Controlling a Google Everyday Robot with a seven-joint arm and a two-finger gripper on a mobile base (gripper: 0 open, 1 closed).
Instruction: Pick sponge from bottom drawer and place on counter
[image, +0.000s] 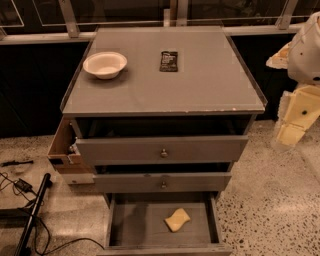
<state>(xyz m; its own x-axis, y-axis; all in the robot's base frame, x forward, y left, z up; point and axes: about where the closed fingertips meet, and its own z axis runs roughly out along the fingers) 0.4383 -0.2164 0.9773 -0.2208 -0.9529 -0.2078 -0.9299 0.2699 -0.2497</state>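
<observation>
- Sponge (177, 219): pale yellow, wavy-edged, flat on the open bottom drawer (131, 225) floor, right of centre.
- Black packet (169, 61) near the middle of the counter (205, 85); print unreadable.
- Gripper (294, 119) beyond the counter's right edge; open and empty.

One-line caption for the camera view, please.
The sponge lies in the open bottom drawer; white bowl and black packet sit on the counter; claw hangs off to the right.
</observation>
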